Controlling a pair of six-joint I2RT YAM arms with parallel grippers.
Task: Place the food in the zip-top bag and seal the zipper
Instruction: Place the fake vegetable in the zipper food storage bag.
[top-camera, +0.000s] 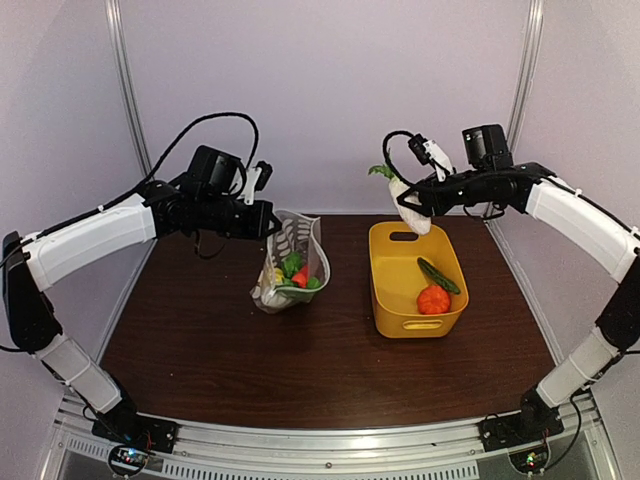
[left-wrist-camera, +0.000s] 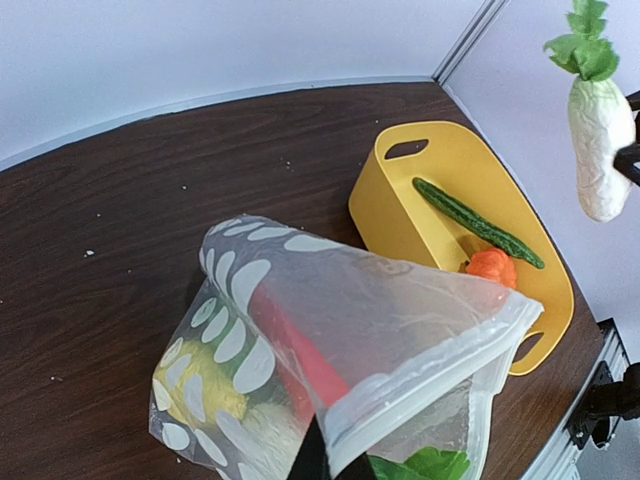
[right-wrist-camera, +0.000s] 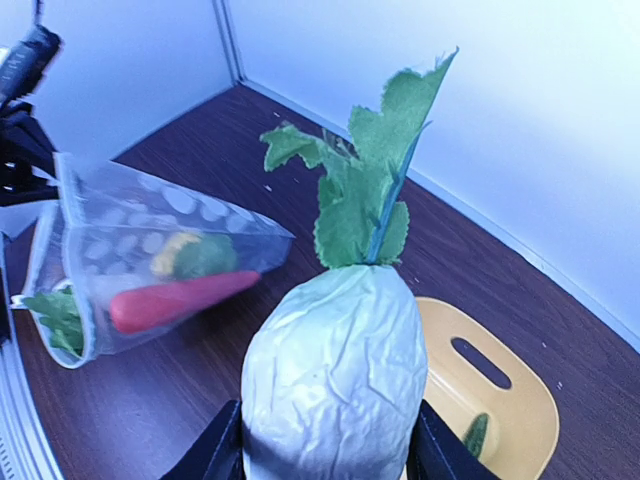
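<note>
The clear dotted zip-top bag (top-camera: 291, 262) is tilted over the table, its mouth open toward the front. My left gripper (top-camera: 270, 222) is shut on its whitish zipper (left-wrist-camera: 420, 378) at one corner. Inside are a red piece (left-wrist-camera: 300, 355), a yellow piece (left-wrist-camera: 195, 385) and leafy greens (left-wrist-camera: 425, 465). My right gripper (top-camera: 412, 207) is shut on the white radish (top-camera: 411, 211) with green leaves, held in the air above the yellow basket's far left rim, right of the bag. In the right wrist view the radish (right-wrist-camera: 335, 375) fills the jaws, with the bag (right-wrist-camera: 140, 265) to its left.
The yellow basket (top-camera: 385, 300) sits right of the bag and holds a green cucumber (top-camera: 438, 275) and an orange piece (top-camera: 433, 299). White walls and metal posts enclose the dark brown table (top-camera: 190, 340).
</note>
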